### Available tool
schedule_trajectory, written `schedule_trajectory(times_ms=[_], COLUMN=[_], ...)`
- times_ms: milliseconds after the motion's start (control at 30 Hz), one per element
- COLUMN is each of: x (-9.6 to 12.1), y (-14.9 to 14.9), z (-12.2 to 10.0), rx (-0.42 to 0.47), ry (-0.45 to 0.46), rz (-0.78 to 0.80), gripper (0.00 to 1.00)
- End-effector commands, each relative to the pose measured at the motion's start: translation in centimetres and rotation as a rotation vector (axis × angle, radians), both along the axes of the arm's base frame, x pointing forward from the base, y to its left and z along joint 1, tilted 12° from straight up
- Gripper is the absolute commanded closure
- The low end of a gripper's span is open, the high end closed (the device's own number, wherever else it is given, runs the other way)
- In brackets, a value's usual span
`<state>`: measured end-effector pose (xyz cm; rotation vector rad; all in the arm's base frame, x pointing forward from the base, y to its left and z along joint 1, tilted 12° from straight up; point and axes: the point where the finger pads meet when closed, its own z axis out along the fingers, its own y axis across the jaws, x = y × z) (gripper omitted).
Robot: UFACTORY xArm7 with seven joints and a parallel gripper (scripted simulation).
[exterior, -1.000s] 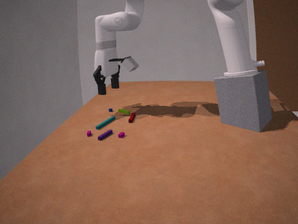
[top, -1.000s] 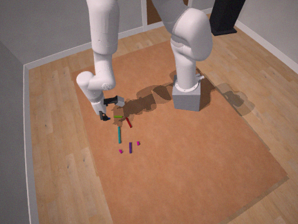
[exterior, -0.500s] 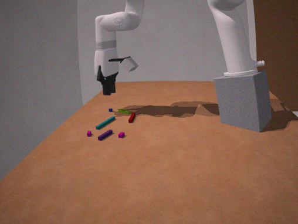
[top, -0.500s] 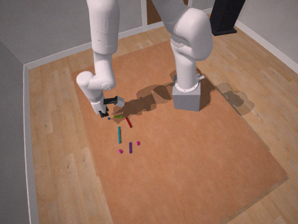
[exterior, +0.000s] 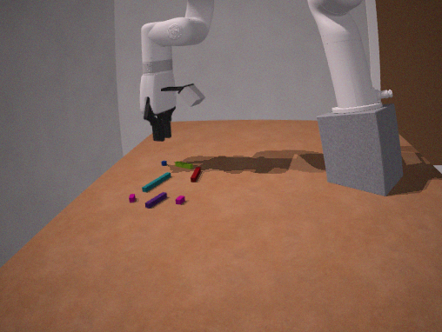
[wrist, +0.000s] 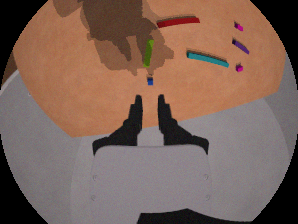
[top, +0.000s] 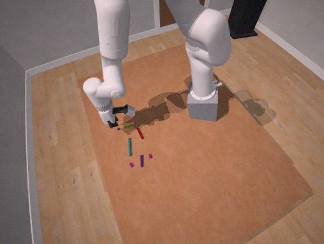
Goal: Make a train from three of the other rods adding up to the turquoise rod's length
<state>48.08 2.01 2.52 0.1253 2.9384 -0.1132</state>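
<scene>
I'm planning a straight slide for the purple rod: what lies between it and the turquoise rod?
Nothing; the exterior view shows bare table between purple rod and turquoise rod.

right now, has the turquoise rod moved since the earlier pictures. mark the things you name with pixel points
No, the turquoise rod [top: 129,147] [exterior: 157,182] [wrist: 208,59] lies in the same place relative to the grey mounting block [top: 203,110] [exterior: 353,149].
</scene>
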Motion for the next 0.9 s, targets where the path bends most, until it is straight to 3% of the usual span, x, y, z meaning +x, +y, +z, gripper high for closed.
schedule_trajectory(times_ms=[0,867], x=[0.13,0.32], y=[0.04,-0.03], z=[0.14,-0.83], rx=[0.001,0.001], ry=[-0.004,-0.004], rz=[0.0,0.0], gripper=[0.76,0.76])
